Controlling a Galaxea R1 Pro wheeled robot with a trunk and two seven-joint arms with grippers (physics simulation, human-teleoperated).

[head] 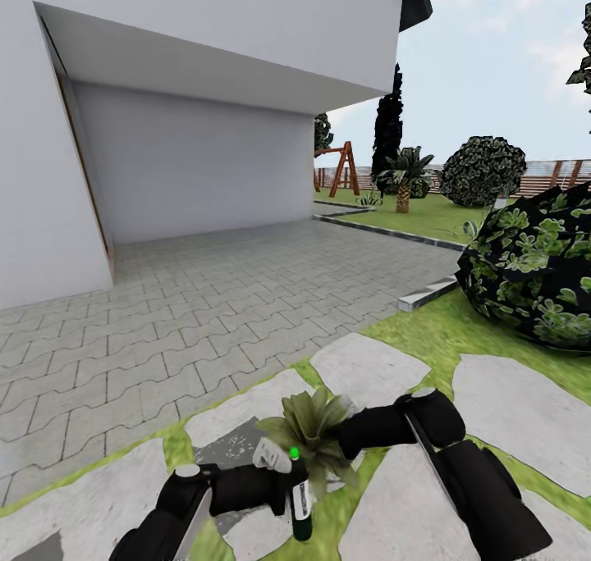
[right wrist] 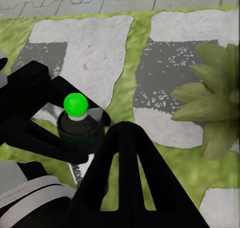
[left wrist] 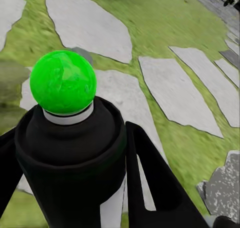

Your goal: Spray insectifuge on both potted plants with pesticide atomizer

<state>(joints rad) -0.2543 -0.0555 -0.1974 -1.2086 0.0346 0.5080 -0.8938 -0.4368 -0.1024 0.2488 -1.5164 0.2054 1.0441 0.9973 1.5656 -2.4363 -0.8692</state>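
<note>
Your left fingers (head: 289, 489) are clamped on the upright atomizer (head: 300, 495), plant (head: 313, 430) just beyond its nozzle, long axis vertical; right fingers (right wrist: 120, 153): can't tell; left arm sprays.

No legible text anywhere.

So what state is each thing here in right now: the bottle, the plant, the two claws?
pesticide atomizer: upright, held off the ground beside the plant, green tip up.
left gripper: shut on the atomizer.
right gripper: by the plant's leaves; cannot tell if open.
potted plant: upright between stepping stones; whitish specks on the stone beside it.
</note>
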